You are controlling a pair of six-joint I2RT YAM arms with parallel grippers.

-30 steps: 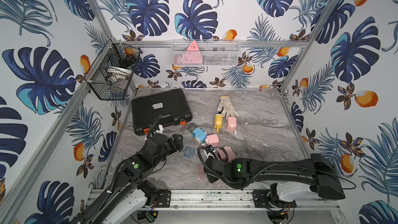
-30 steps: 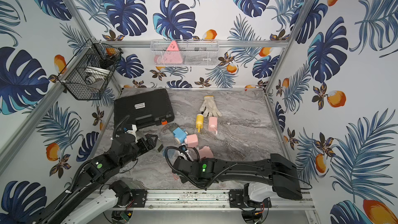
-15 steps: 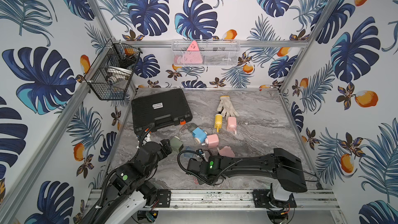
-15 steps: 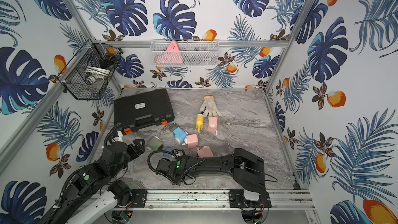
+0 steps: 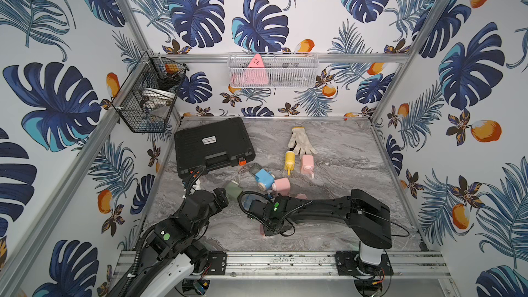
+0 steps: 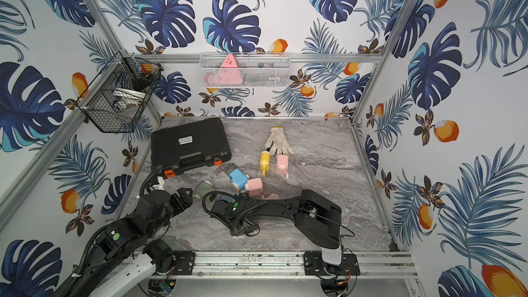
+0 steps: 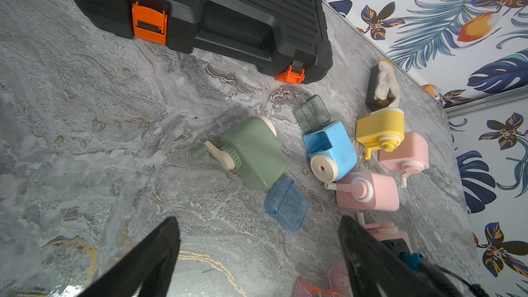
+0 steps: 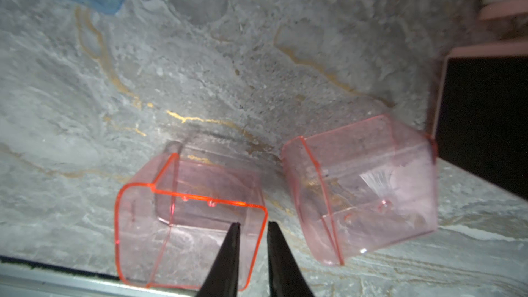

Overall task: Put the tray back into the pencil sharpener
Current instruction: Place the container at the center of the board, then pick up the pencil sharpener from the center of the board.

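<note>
Two clear pink trays lie side by side near the table's front, one (image 8: 185,232) under my right gripper (image 8: 253,224) and one (image 8: 363,190) beside it. The right jaws stand a narrow gap apart, astride the nearer tray's side wall, not pressing it. A pink pencil sharpener with a dark hollow (image 8: 485,49) lies just past the trays. From above, the right gripper (image 5: 267,231) points down at the table. My left gripper (image 7: 258,221) hangs wide open and empty, short of a blue tray (image 7: 285,204) and a green sharpener (image 7: 254,152).
Blue (image 7: 331,150), yellow (image 7: 380,130) and pink (image 7: 368,192) sharpeners and a grey tray (image 7: 311,112) cluster mid-table. A black case (image 5: 213,144) lies back left, a glove (image 5: 300,140) behind the cluster. The table's front rail (image 8: 57,281) runs right beside the trays.
The right arm folded back and brought its gripper down over the pink trays at the front; its jaws, shut before, have parted a little. The left arm drew back toward the front left.
</note>
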